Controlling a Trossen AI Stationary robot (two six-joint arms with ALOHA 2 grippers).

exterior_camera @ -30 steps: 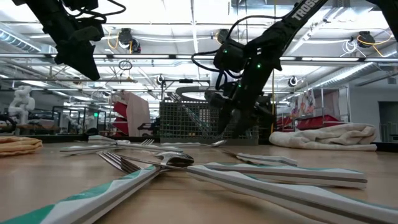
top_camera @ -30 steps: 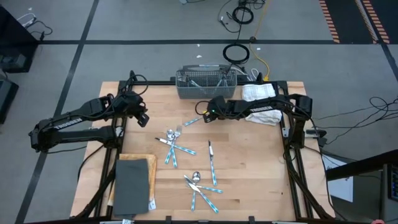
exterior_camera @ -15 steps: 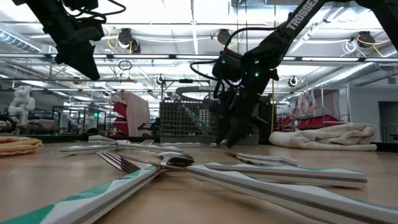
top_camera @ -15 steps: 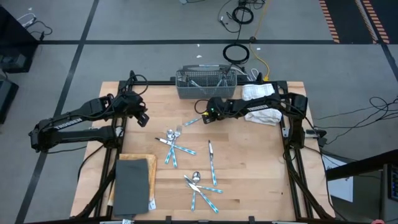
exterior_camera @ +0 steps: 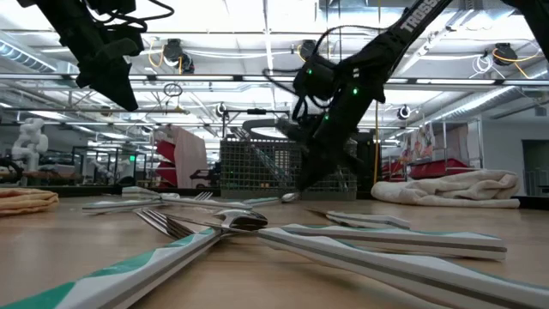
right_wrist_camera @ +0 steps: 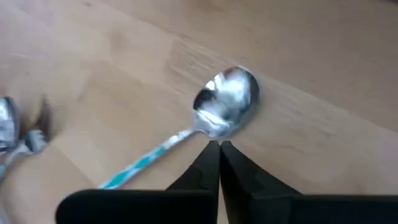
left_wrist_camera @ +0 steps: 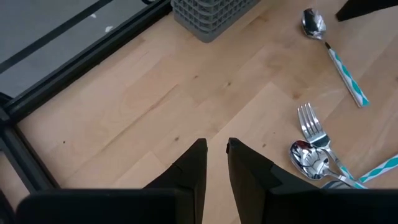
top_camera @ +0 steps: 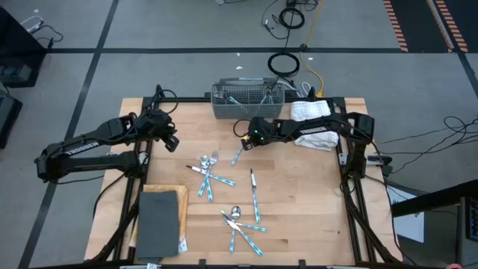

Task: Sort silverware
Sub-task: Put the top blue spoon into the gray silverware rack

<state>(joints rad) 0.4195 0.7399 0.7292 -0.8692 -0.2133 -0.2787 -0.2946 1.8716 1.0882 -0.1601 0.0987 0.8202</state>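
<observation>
The right gripper point(right_wrist_camera: 219, 149) has just been snapped shut, and nothing is caught: the spoon point(right_wrist_camera: 214, 112) is left lying on the table, just in front of the mesh basket point(top_camera: 248, 101). A regrasp looks needed. The left gripper point(left_wrist_camera: 216, 163) is held slightly parted, empty, left of the basket.

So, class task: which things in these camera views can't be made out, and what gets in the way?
- Basket contents, high view: too small to tell forks from spoons.
- Spoon, right wrist view: handle runs out of sight behind the shut right end effector; contact unclear.
- Pile of silverware, low view: overlapping pieces hide each other.
</observation>
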